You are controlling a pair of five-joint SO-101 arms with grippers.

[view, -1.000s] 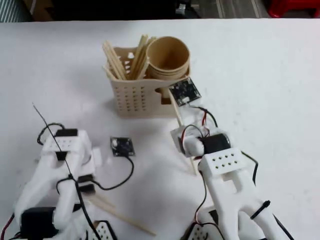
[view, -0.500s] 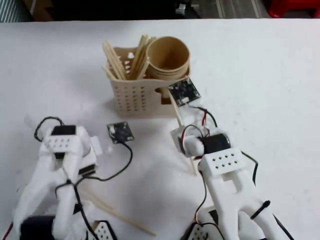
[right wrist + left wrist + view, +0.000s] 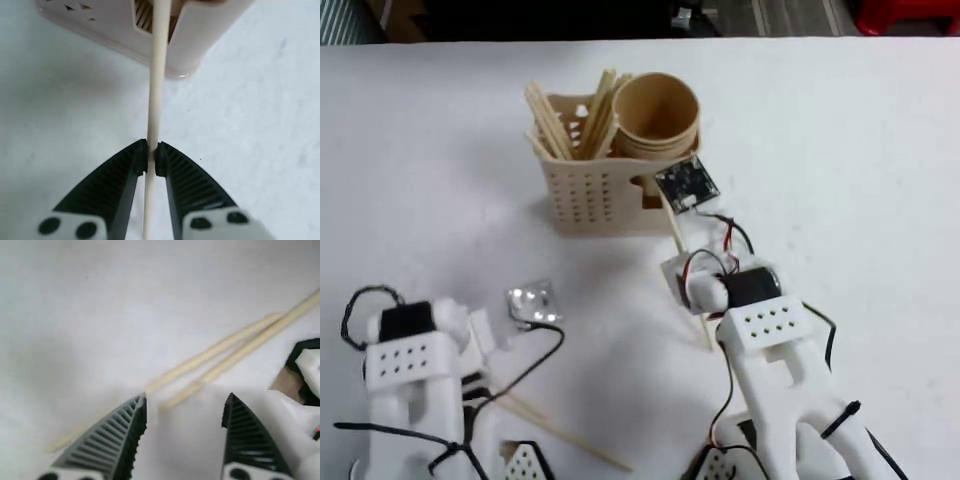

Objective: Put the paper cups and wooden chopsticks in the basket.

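Over the last second the left arm [image 3: 410, 360] pulls back toward the near left corner of the bench [image 3: 840, 150], while the right arm [image 3: 770, 330] keeps its place. That retreat brings the left jaws, which stand apart, low over the two loose chopsticks [image 3: 220, 357] lying on the bench at the near edge. The sticks run slantwise past the toothed tips and are not yet gripped. This looks like lining up for a pick of the last pair. The right jaws are clamped together on a single chopstick [image 3: 157, 75], which points away from the arm, with its far end at the near right corner of the basket [image 3: 585, 195]. That stick seems to be waiting to be tipped in. The basket stands at the far middle of the bench. It already holds the stacked paper cups [image 3: 657, 110] on its right side and a bundle of upright chopsticks [image 3: 550, 120] on its left, so by my reckoning only three sticks remain outside. The loose pair is pale, bare wood, thin and straight. The two lie almost parallel and close together, flat on the white surface, which may make them awkward to lift.
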